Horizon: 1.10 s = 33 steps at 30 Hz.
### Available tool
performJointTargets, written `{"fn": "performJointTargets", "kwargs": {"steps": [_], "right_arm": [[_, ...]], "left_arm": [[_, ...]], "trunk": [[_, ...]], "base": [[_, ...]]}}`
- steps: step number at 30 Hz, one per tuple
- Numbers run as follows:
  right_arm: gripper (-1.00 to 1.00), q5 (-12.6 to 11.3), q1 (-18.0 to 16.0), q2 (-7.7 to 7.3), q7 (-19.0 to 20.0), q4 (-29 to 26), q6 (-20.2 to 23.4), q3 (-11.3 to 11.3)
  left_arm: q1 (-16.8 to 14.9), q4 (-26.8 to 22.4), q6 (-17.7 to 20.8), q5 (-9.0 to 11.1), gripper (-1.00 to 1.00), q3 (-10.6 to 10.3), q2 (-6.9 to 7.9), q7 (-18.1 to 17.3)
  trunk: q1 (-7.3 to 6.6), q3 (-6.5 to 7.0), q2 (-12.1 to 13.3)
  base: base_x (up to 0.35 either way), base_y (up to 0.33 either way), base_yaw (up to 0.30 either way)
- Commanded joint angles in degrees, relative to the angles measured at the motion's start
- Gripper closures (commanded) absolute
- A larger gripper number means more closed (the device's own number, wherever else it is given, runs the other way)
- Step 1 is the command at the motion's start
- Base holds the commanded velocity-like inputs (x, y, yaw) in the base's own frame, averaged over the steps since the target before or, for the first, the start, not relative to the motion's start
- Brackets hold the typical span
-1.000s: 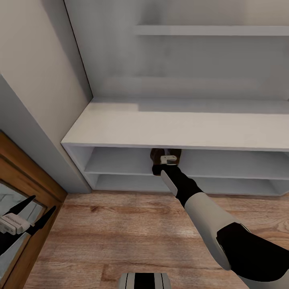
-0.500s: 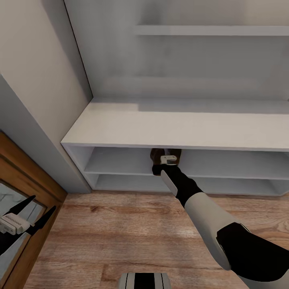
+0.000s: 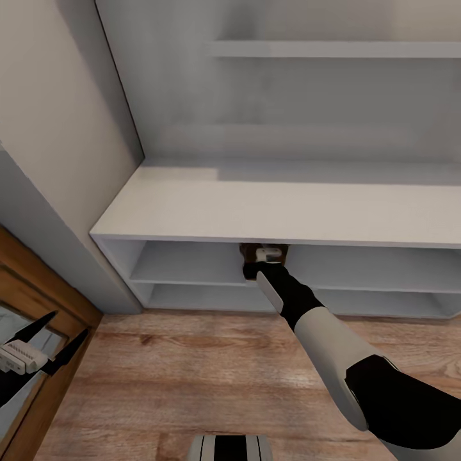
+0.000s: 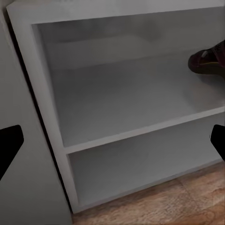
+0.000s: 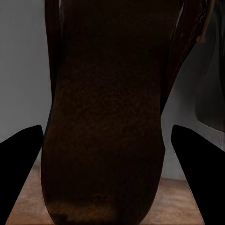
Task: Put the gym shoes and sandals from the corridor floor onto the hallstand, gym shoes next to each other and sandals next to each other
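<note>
A dark brown sandal [image 3: 248, 255] lies on the upper tier of the white hallstand [image 3: 282, 205], just under its thick top. My right gripper [image 3: 267, 252] reaches into that tier. In the right wrist view the sandal's footbed [image 5: 108, 70] runs between the fingers [image 5: 21, 154], which stand apart from its sides, so the gripper is open. The left wrist view catches the sandal [image 4: 208, 58] on the same tier. My left gripper [image 3: 70, 322] hangs open low at the left, holding nothing. The gym shoes are out of view.
Wood-plank corridor floor [image 3: 192, 378] lies in front of the rack. A wall [image 3: 57, 128] and a wooden door frame [image 3: 38, 282] close off the left side. A high shelf [image 3: 333, 49] sits on the back panel. The lower tier [image 4: 140, 164] holds nothing.
The whole head view has shifted slightly, so the camera moved. Both arms and the sandal have moved slightly relative to the rack.
</note>
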Motion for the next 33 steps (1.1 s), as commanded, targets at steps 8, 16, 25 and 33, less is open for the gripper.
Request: {"fn": "performJointTargets", "kwargs": {"steps": [8,16,25,33], "right_arm": [[1.00,0.0,0.0,0.00,0.0,0.0,0.0,0.0],[1.00,0.0,0.0,0.00,0.0,0.0,0.0,0.0],[1.00,-0.1,0.0,0.00,0.0,0.0,0.0,0.0],[1.00,-0.1,0.0,0.00,0.0,0.0,0.0,0.0]], "left_arm": [[0.0,0.0,0.0,0.0,-1.00,0.0,0.00,0.0],[0.0,0.0,0.0,0.0,-1.00,0.0,0.00,0.0],[0.0,0.0,0.1,0.1,-1.00,0.0,0.10,-3.3],[0.0,0.0,0.0,0.0,-1.00,0.5,0.08,-10.9]], "trunk": [[0.00,0.00,0.0],[0.00,0.00,0.0],[0.00,0.00,0.0],[0.00,0.00,0.0]], "base": [[0.089,-0.034,0.000],[0.019,-0.007,0.000],[0.004,-0.001,0.000],[0.000,0.000,0.000]]}}
